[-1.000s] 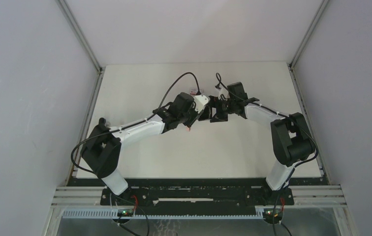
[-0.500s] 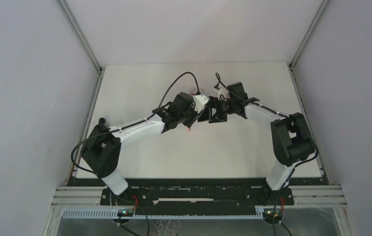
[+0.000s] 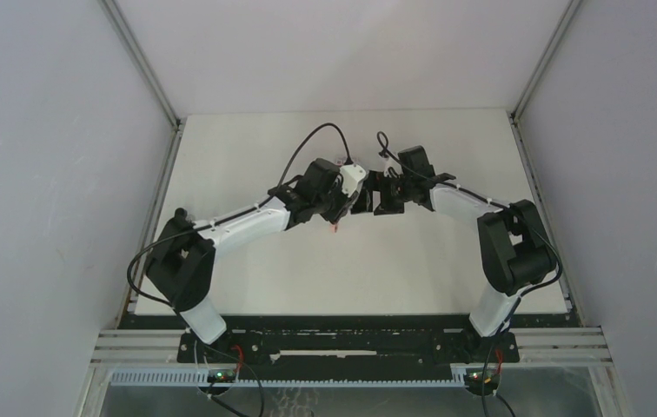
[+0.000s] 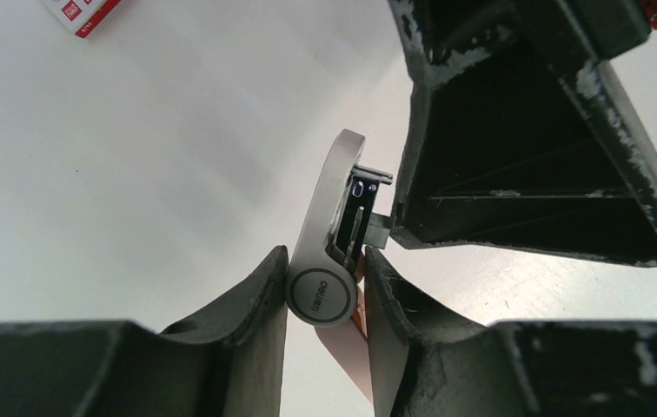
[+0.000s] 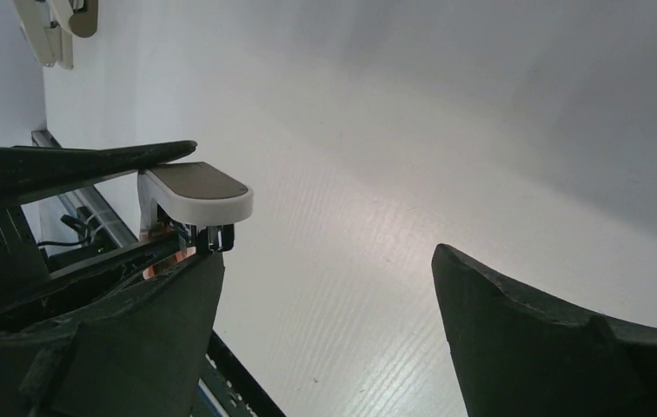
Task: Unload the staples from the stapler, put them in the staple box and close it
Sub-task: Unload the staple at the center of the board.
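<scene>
Two arms lean in over the white table and meet near its middle in the overhead view, the left arm from the lower left and the right arm from the lower right. Their dark wrists crowd together there and hide what lies between them. From the left wrist camera, a red-and-white box lies in the upper left corner, cut off by the top edge. Further right, at bottom centre, the left gripper is pressed together on the round hinge end of the stapler, one finger on each side, with the grey arm curving up and to the right. The stapler's channel faces right and is dark inside. A thin silvery rail shows there, but whether staples sit in it is too small to tell. A pinkish-orange strip peeks out below the hinge, mostly hidden by the fingers. Right of that, one black finger of the right gripper fills the upper right and touches a small tab on the stapler's side. From the right wrist camera, the stapler's pale top sits at the left. The right gripper is spread wide with nothing between its fingers, and its left finger is just under the stapler's end.
</scene>
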### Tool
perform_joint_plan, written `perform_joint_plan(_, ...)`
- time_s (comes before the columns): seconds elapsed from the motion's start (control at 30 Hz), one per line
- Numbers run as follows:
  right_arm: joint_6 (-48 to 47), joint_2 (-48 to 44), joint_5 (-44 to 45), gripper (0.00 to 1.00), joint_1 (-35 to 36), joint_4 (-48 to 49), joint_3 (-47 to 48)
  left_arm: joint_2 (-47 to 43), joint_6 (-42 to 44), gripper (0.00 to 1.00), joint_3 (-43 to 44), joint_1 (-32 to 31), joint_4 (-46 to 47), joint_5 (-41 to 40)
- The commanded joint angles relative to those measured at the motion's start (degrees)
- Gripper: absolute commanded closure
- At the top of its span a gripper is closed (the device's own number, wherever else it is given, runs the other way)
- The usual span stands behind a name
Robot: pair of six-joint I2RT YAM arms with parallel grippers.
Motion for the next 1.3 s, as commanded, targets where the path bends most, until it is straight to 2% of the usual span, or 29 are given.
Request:
perform_joint_plan(0.0,-1.03,-3.13,3.91,0.1,-0.67,1.33,0.13,0.6,-0.83,1.0,3.75,0.25,0.21,1.98)
perform_joint_plan(0.43,-0.17,-5.41,1.11,0.11,-5.66,0.93,-0.39,1.97,0.36,1.0,2.86,0.23,1.38,-2.36)
perform_joint_plan(0.63,-0.9,-5.17,2.07,0.11,-6.57,0.91,-0.4,2.4,5.67,1.0,0.39,-0.89,6.24,-11.87)
perform_joint_plan(0.9,0.94,-6.05,4.42,0.12,-14.6,-0.94,-0.14,2.15,16.56,1.0,-8.57,-7.33,18.88,-25.59)
perform_joint_plan(1.1,1.66,-7.55,4.01,0.12,-17.59,-1.66,-0.27,5.29,26.41,1.0,-13.69,-15.25,29.85,-35.42)
perform_joint_plan(1.27,1.73,-8.31,3.35,0.12,-17.58,-1.48,-0.42,7.56,30.62,1.0,-14.57,-18.05,31.71,-37.51)
